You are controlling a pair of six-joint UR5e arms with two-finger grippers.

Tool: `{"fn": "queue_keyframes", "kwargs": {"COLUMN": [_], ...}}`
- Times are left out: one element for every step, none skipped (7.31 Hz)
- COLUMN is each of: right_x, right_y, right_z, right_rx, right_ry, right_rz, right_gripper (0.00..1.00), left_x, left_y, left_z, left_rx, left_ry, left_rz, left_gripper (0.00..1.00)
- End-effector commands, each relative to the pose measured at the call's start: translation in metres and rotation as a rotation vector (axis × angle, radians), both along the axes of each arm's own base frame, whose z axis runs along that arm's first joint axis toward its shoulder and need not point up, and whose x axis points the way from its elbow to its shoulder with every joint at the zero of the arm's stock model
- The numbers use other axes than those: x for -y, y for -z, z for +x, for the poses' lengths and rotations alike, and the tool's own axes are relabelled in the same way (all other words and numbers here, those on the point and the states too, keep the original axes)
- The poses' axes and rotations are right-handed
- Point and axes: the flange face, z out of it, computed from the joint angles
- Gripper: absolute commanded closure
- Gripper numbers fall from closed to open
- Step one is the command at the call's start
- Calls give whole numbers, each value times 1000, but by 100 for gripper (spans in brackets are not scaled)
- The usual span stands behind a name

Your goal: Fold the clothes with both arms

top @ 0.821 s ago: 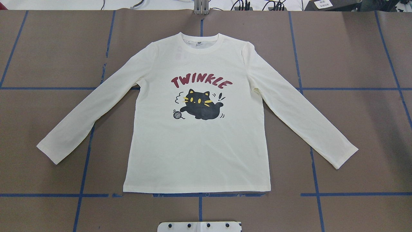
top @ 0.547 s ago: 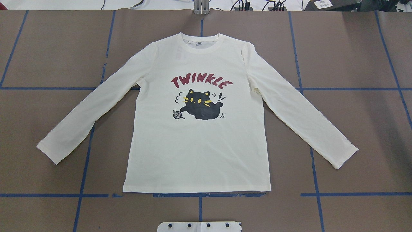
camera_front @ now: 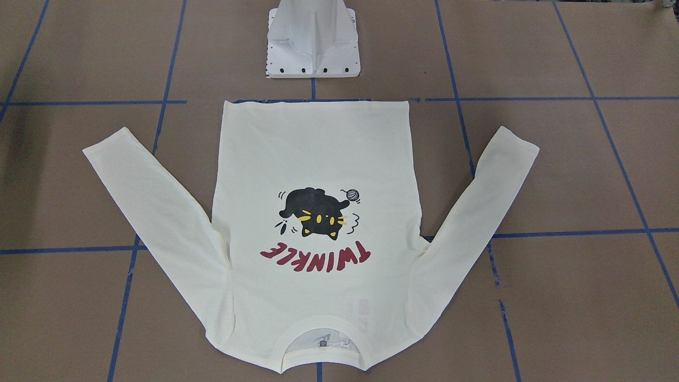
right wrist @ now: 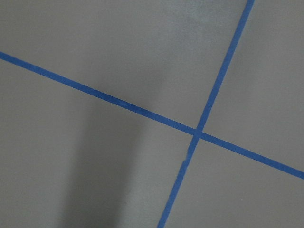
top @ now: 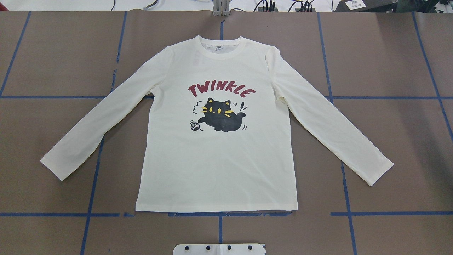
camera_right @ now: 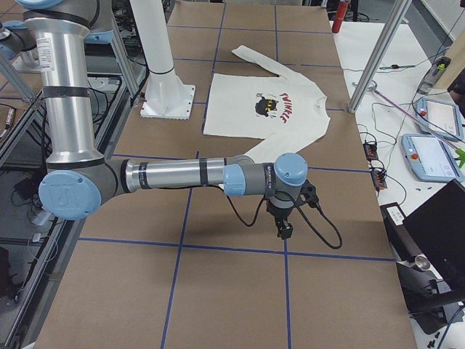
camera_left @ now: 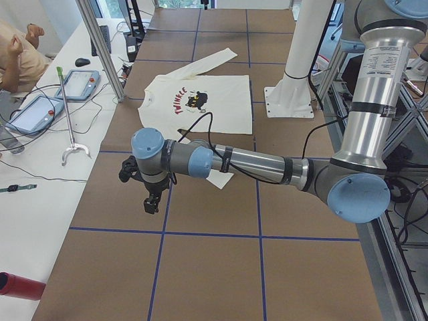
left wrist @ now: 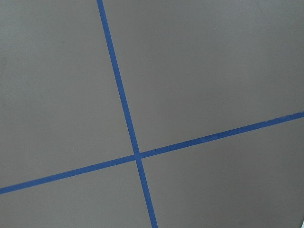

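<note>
The cream long-sleeved T-shirt (top: 216, 166) lies flat and face up in the middle of the brown table, with the black cat print and red "TWINKLE" showing, the collar at the far side and both sleeves spread out and down. It also shows in the front-facing view (camera_front: 318, 148). Neither arm reaches into these two views. The left gripper (camera_left: 152, 200) hangs over bare table well off the shirt's left sleeve. The right gripper (camera_right: 285, 231) hangs over bare table past the right sleeve. I cannot tell whether either is open or shut. Both wrist views show only brown table and blue tape lines.
The white pedestal base (camera_front: 313, 48) stands at the shirt's hem side. Blue tape lines (top: 92, 184) grid the table. An operators' bench with tablets (camera_left: 80, 83), cables and a grabber tool runs along the far edge, and a person (camera_left: 17, 53) sits there. A red cylinder (camera_left: 20, 286) lies on the bench.
</note>
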Motion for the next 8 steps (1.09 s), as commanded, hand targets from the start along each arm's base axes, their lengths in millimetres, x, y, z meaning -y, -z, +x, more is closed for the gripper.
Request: {"fn": "queue_keyframes", "kwargs": {"right_x": [-5,-31,-42,-55,-71,-82,-93,-106], "right_y": [40,64,77,73,61,66,67,61], "right_z": [-37,-85,-124,-147,-162,-184,-194,-203], "right_rx": [113,70,34,39,30,60,100,112], "right_ry": [-58,-45,-54,-93,-127,-201,-256,-292], "right_rz": [-92,-128,-168,-216,-168,-197,-231,-232], "right_gripper": [0,0,0,0,0,0,0,2], "left_x": [3,1,-1,-1,-3,-4,-2,-1], "left_y": [2,9,11,16,15,22,24,20], "left_z": [4,6,11,13,13,12,13,13], "left_rx": [-5,-33,-109,-144,-150,-156,-157,-156], "left_ry": [-7,-11,-28,-36,-34,5,8,12], "left_rz": [41,71,63,74,70,41,47,84], "left_gripper": [0,0,0,0,0,0,0,0]}}
